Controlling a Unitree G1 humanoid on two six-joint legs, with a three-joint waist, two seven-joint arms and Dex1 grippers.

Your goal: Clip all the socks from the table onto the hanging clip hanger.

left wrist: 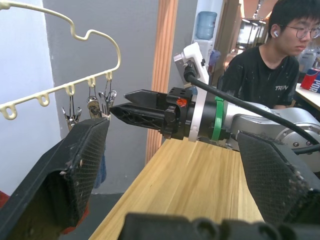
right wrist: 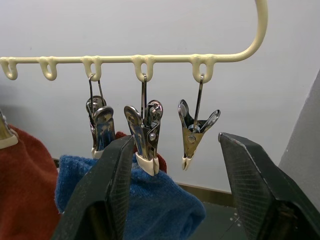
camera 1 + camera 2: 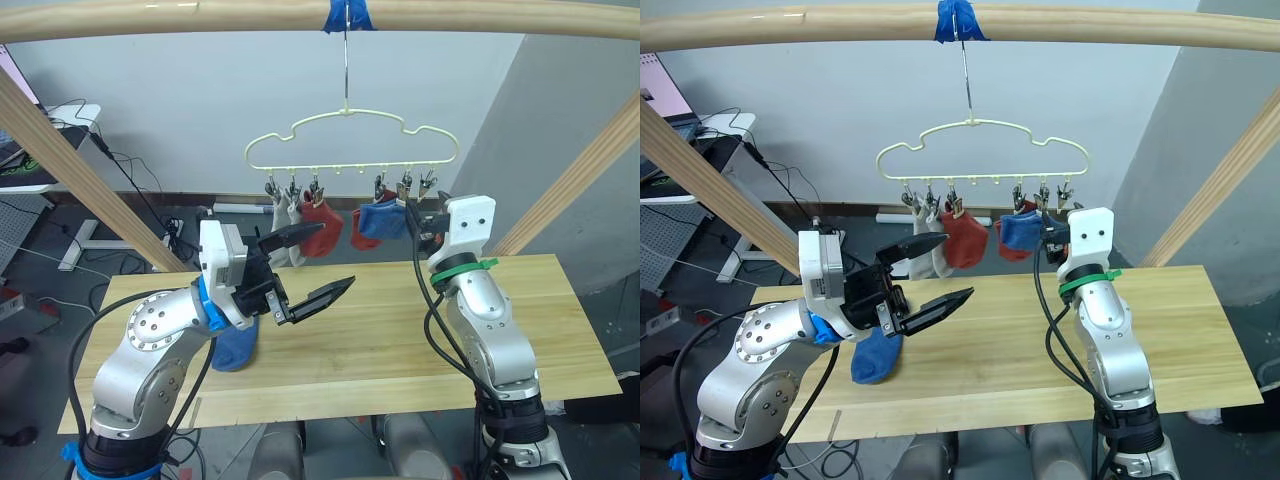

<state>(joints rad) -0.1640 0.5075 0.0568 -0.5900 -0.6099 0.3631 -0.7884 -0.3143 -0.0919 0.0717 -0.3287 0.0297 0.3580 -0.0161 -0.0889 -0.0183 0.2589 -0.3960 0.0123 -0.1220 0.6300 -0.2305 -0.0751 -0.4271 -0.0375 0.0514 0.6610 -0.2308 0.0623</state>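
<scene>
While the clip hanger [image 3: 350, 150] hangs by its long hook from the blue-taped beam [image 3: 350, 14] over the far edge of the table [image 3: 400, 330], I hold both arms up in front of it. My left gripper [image 3: 305, 265] has its jaws spread wide and holds nothing, raised above the left part of the table. My right gripper [image 2: 175, 165] is up at the hanger's right end, jaws partly open around the empty clip [image 2: 192, 132] there, not touching it that I can tell. Five socks are clipped on: two light grey socks [image 3: 285, 225] and a rust-red sock [image 3: 320, 228] on the left clips, another rust-red one [image 3: 362, 235] and a blue sock [image 3: 385, 220] on the right. The last blue sock [image 3: 875, 358] lies on the table near its left end, under my left arm. A person [image 1: 270, 65] sits beyond the table's right end.
</scene>
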